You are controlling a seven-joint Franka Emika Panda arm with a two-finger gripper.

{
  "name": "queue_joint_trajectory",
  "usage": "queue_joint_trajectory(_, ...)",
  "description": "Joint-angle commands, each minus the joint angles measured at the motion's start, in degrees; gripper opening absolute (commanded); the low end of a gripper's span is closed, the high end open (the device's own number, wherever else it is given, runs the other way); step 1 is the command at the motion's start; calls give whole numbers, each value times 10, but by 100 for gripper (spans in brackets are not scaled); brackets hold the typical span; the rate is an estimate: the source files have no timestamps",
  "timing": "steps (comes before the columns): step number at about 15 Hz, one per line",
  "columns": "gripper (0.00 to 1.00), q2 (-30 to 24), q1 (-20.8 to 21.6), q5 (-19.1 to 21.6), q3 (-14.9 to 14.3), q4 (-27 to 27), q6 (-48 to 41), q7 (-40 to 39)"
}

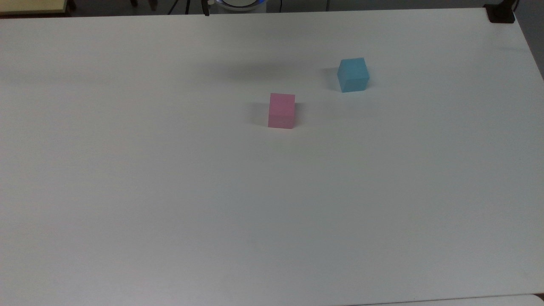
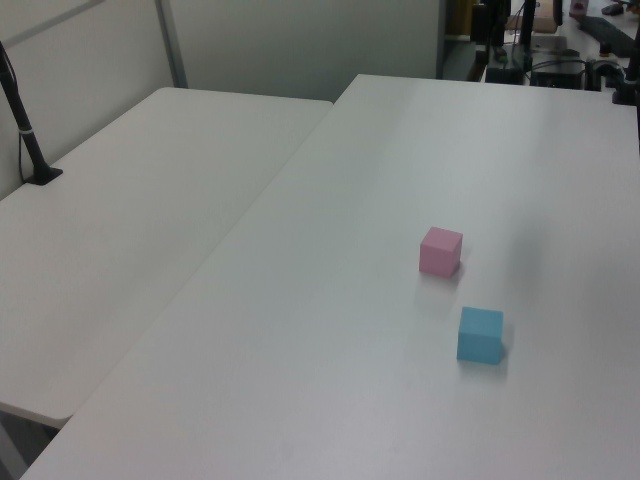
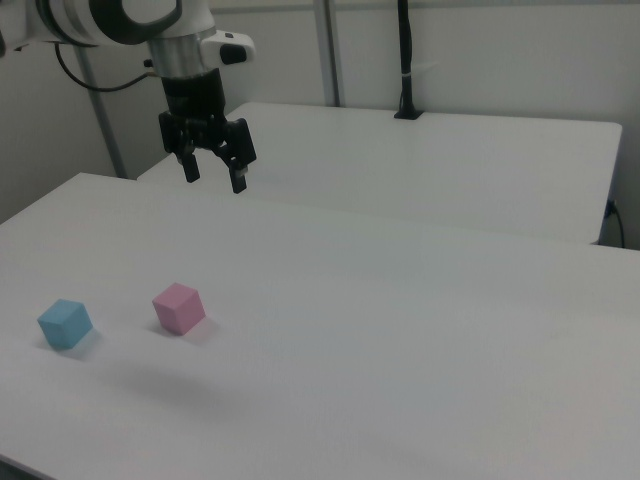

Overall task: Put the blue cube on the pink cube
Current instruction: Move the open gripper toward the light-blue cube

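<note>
Blue cube: the blue cube (image 1: pixel 353 75) sat on the white tabletop (image 1: pixel 170 191), untouched; in the top view it lay up and to the right of the pink cube (image 1: pixel 281 110), near it but clearly apart.
Likely handling: matte, plain faces and crisp edges suggested a light, fairly stiff block, probably not slippery and not fragile; this is a judgement from its look alone.
Where to take hold: two opposite vertical faces, near the middle of their height, looked the best hold. The cube stood slightly turned against the tabletop's edges in the top view, so the fingers would need to turn to match.
Pink cube: it rested flat with its top face bare, ready to receive the other. In the right view the blue cube (image 3: pixel 65 323) lay to the right view's left of the pink cube (image 3: pixel 179 307).
End effector: the end effector (image 3: pixel 212 168) hung well above the tabletop in the right view, released, its two fingers spread and gripping nothing.
Edges: both cubes stood well in from every tabletop edge; a second table (image 2: pixel 130 210) adjoined on the left view's left.
Open room: nothing else stood near either cube, so descent, lift and carry across looked unobstructed.
Risk: a small, light base could be nudged by an off-centre placement.
</note>
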Motion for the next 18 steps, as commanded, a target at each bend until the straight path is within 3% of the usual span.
queue_joint_trajectory(1, 100, 7, 0, -1, -1, 13, -37, 7)
queue_joint_trajectory(6, 100, 4, 1, -2, -1, 9, -38, 6)
queue_joint_trajectory(12, 100, 5, 30, -3, -6, 0, -37, 11)
queue_joint_trajectory(13, 100, 5, 42, -3, -10, -1, -36, 13)
queue_joint_trajectory(15, 100, 8, 109, -2, -48, -15, -11, 26)
queue_joint_trajectory(18, 100, 8, 167, 0, -49, -33, 0, 56)
